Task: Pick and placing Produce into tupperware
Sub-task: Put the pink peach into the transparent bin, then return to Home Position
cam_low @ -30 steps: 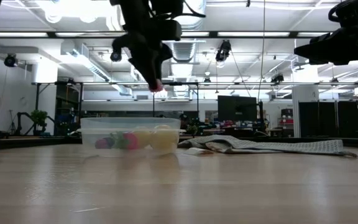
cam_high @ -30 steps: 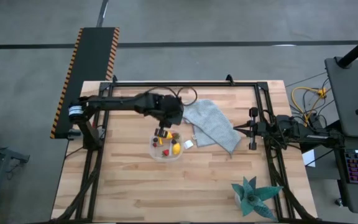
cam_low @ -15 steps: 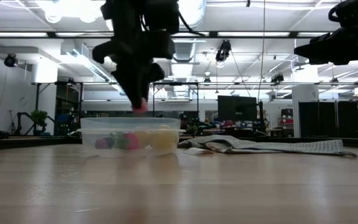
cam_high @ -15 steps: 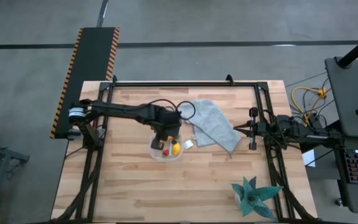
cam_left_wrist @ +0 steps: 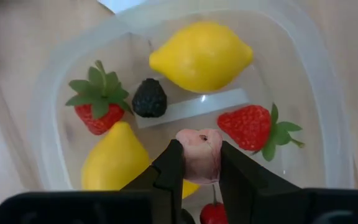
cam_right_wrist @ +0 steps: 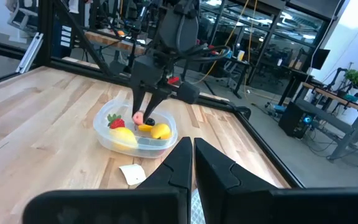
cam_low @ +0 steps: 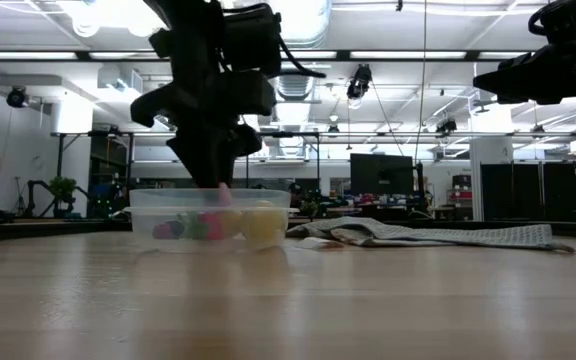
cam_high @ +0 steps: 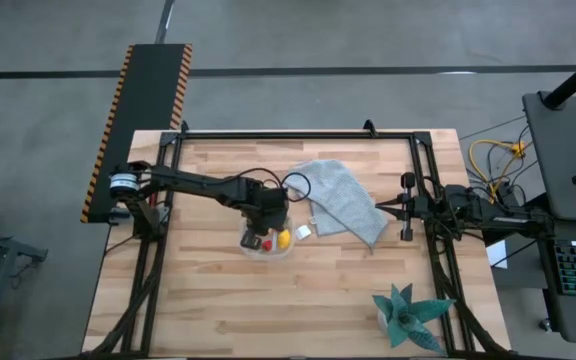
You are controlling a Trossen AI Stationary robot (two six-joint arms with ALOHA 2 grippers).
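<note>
A small pale pink produce piece (cam_left_wrist: 199, 155) sits clamped between the two fingers of my left claw (cam_left_wrist: 196, 167), poised just above the open tupperware (cam_left_wrist: 328, 124) and within its rim as seen from the wrist. In the low view the pink piece (cam_low: 224, 193) hangs at the level of the container's top edge. Inside the tupperware lie a large yellow lemon (cam_left_wrist: 201, 56), a second yellow lemon (cam_left_wrist: 114, 163) partly hidden by my finger, a dark blackberry (cam_left_wrist: 149, 98), a strawberry with green leaves (cam_left_wrist: 95, 106), a second strawberry (cam_left_wrist: 253, 126), and a small red cherry-like piece (cam_left_wrist: 213, 213) low between my fingers. The tupperware (cam_high: 265, 243) stands on the wooden bench (cam_high: 218, 300) near its middle, under my left claw (cam_high: 269, 214). A small white square tag (cam_high: 303, 231) lies just beside the container, and a grey-blue cloth (cam_high: 343, 200) is spread beyond it. A teal spiky plant (cam_high: 405, 315) stands well apart, near the bench's corner. My right claw (cam_right_wrist: 192, 152) waits at the bench's right edge, its fingers pressed together on nothing.
</note>
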